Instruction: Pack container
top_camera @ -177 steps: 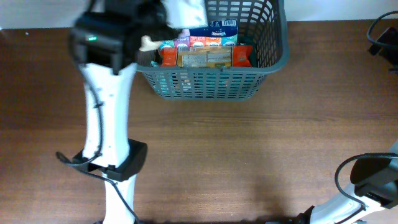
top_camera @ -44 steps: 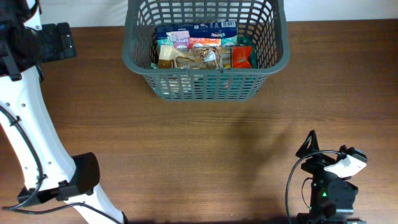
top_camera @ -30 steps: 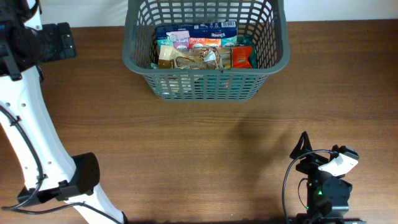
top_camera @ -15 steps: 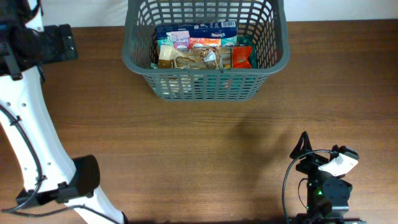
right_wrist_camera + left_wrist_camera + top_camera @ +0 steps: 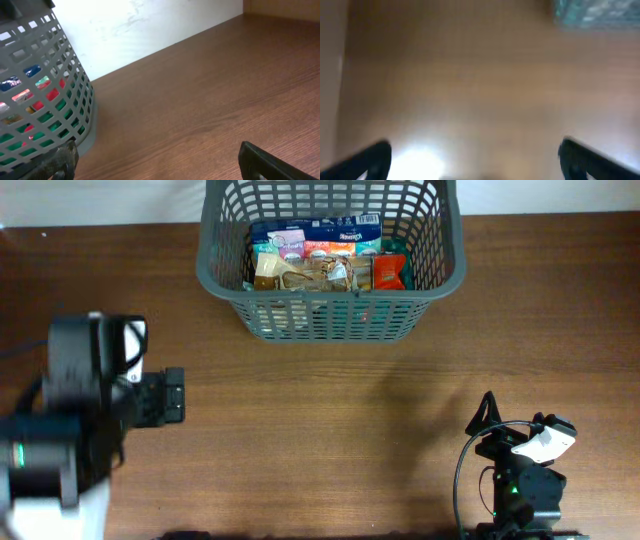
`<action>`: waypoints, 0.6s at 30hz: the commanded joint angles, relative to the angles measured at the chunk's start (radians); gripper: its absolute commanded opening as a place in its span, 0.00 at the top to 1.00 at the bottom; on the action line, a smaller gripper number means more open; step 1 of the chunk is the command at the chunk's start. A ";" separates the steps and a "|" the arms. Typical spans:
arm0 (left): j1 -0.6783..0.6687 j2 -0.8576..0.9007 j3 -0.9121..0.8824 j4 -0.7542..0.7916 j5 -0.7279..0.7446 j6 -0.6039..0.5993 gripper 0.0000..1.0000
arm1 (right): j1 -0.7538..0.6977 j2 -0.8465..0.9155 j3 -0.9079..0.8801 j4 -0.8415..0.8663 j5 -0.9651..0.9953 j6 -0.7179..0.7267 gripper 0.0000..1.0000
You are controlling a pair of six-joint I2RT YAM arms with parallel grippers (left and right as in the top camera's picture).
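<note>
Container: dark grey slotted basket at the top centre of the overhead view, standing on the table. Same spot as in every earlier picture.
Container, wrist views: in the right wrist view it fills the left side of the frame, with coloured packets showing through the slots. In the left wrist view only a blurred corner shows at the upper right.
Contents: snack packets in blue, red, orange and tan, lying in the near half of the basket. Arrangement unchanged from half a second ago.
Left arm: the one item that differs. Half a second ago it reached up the left edge with its head at the upper left corner. Now its bulk sits at the centre left to lower left of the overhead view, well apart from the basket.
Left gripper: jaws spread wide, one dark finger at each lower corner of the left wrist view, and only bare wood between them. The picture is smeared.
Right arm: folded at the lower right of the overhead view, in the same pose as half a second ago.
Right gripper: jaws spread wide, fingers at the lower corners of its wrist view. Nothing is held, only table between them.
Background: pale wall beyond the table's far edge.
</note>
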 commanded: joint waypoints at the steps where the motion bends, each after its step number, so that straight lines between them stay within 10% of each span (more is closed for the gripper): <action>1: -0.001 -0.190 -0.218 0.277 0.139 -0.010 0.01 | 0.010 -0.010 -0.008 0.002 0.001 0.011 0.01; 7: -0.001 -0.612 -0.684 0.919 0.304 -0.010 0.01 | 0.010 -0.010 -0.008 0.002 0.002 0.011 0.01; 18: -0.001 -1.004 -1.269 1.226 0.300 -0.010 0.01 | 0.010 -0.010 -0.008 0.002 0.001 0.011 0.01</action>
